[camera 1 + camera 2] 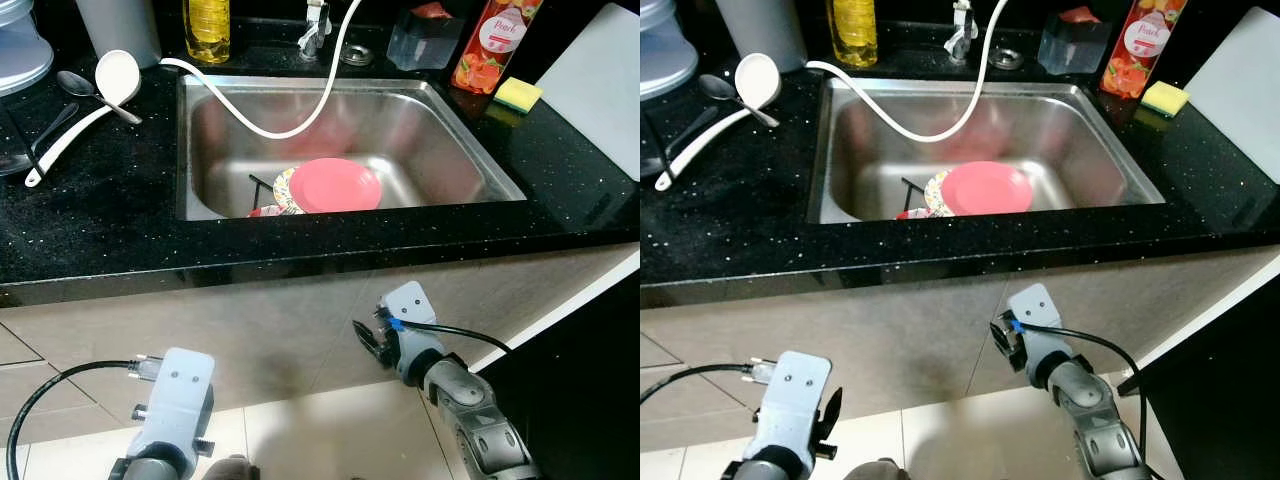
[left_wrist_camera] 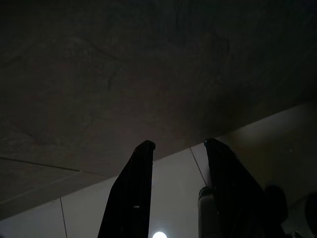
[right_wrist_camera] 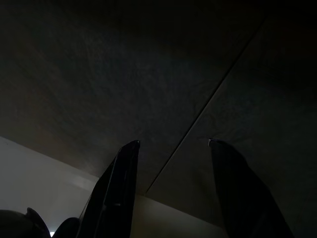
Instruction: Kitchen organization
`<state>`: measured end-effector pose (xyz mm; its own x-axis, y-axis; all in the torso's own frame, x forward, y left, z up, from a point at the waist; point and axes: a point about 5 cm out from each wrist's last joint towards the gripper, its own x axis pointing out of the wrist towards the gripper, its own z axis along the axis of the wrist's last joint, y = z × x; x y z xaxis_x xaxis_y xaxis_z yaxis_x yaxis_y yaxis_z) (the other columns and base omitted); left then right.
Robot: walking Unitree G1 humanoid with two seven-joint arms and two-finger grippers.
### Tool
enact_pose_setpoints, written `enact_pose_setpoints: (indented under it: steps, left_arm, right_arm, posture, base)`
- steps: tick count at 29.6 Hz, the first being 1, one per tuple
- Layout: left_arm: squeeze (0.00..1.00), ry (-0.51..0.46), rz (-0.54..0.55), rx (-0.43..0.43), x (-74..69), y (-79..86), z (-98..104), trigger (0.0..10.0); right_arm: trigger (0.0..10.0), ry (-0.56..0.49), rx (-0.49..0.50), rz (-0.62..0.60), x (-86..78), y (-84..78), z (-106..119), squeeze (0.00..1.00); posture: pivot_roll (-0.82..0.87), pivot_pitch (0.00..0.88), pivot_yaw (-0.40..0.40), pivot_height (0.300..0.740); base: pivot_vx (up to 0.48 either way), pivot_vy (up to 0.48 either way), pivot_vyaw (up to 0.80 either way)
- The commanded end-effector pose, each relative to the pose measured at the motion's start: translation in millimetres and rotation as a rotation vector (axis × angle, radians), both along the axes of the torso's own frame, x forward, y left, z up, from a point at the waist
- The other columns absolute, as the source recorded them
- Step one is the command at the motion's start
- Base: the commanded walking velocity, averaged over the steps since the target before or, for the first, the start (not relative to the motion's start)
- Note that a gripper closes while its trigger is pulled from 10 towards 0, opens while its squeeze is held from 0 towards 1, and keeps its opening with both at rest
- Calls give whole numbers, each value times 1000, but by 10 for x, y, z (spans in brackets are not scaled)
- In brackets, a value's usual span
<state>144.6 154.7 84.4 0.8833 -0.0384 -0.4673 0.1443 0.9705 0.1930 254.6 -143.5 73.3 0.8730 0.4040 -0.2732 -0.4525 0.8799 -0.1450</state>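
A black countertop (image 1: 90, 220) surrounds a steel sink (image 1: 455, 150) holding a pink plate (image 1: 335, 185) on a patterned one, a white ladle (image 1: 100, 95) lies left of it, and below the counter edge the left gripper (image 2: 176, 148) and right gripper (image 3: 173, 146) hang with fingers spread, empty.

Home kitchen: steel sink (image 1: 455, 130) (dishes inside), black countertop (image 1: 110, 220).

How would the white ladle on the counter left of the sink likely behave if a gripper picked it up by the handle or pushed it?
The white ladle looks like rigid plastic, so probably stiff and light. Its glossy, thin handle may slip between fingers. The round bowl sits at one end, so, held by the handle, it would likely tip bowl-down; pushed on the smooth black counter, it would probably slide and pivot against the spoon.
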Motion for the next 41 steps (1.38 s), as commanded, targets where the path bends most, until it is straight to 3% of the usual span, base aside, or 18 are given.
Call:
enact_pose_setpoints:
  steps: [1,31,41]
  left_arm:
    - [0,28,3,6,-28,-1,-50,10000]
    - [0,42,-2,10,-52,9,-78,10000]
    - [0,47,0,12,-53,29,-107,10000]
  right_arm:
    - [10000,15,-4,-10,-6,-36,-34,0]
    - [10000,29,1,-12,-50,-36,-57,0]
    - [10000,172,56,-52,3,-30,-174,0]
  posture:
    - [229,70,-111,740]
    - [224,62,-97,740]
    - [228,49,-94,740]
  base:
    - [0,0,0]
    - [0,0,0]
    - [0,0,0]
